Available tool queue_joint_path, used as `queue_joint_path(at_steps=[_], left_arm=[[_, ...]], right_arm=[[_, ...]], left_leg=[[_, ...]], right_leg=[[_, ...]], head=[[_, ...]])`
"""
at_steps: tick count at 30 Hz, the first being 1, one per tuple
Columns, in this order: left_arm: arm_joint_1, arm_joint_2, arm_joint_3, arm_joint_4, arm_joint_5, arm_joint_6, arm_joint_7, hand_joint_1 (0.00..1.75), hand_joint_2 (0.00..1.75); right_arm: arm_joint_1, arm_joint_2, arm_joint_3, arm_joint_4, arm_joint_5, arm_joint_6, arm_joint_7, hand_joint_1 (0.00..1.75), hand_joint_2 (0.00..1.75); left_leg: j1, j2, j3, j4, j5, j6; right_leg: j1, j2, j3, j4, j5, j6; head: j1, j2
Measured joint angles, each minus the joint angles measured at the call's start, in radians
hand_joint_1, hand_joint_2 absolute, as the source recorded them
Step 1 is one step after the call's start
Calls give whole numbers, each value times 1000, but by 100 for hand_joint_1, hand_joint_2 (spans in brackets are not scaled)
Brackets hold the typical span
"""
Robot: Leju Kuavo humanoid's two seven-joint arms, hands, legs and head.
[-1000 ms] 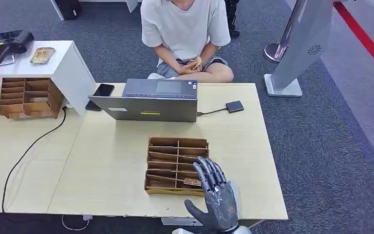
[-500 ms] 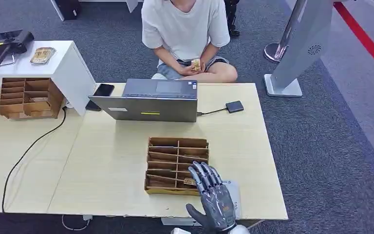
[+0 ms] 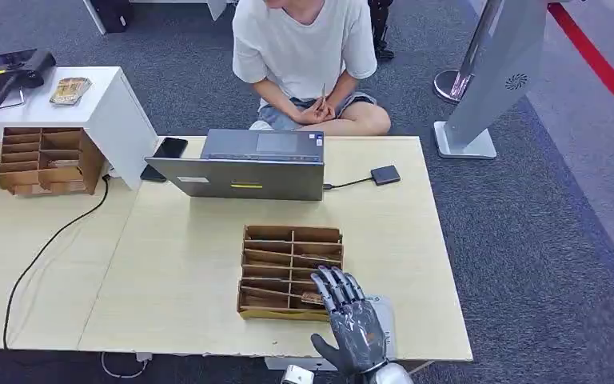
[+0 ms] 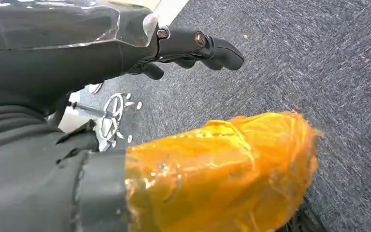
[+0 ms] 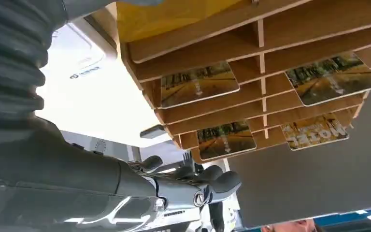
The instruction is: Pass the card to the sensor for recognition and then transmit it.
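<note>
1. Head view: right hand [image 3: 352, 320] hovers with fingers [image 3: 332, 286] spread and holding nothing over the near right corner of the wooden rack [image 3: 291, 272] on the surface [image 3: 184, 272].
2. Cards [image 5: 199, 83] lie in the rack's slots.
3. Left hand [image 4: 193, 46] hangs above carpet, fingers nearly straight, holding nothing.

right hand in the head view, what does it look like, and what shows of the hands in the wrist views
In the head view the right hand is metallic grey, with dark segmented fingers and a thick grey thumb. The right wrist view shows a black ribbed cover, a glossy dark body and rounded dark fingertips with a small round screw at a joint. In the left wrist view the left hand has the same glossy dark shell and dark fingers.
</note>
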Motion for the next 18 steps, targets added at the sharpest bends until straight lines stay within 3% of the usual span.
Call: queue_joint_path(at_steps=[7,18], left_arm=[[0,0,-3,0,2,0,0,0,0],[0,0,-3,0,3,0,0,0,0]], right_arm=[[-7,0,0,19,-1,1,0,0,175],[-15,0,0,22,-9,1,-1,23,175]], left_leg=[[0,0,0,0,0,0],[0,0,0,0,0,0]], right_leg=[[0,0,0,0,0,0],[0,0,0,0,0,0]], head=[[0,0],[0,0]])
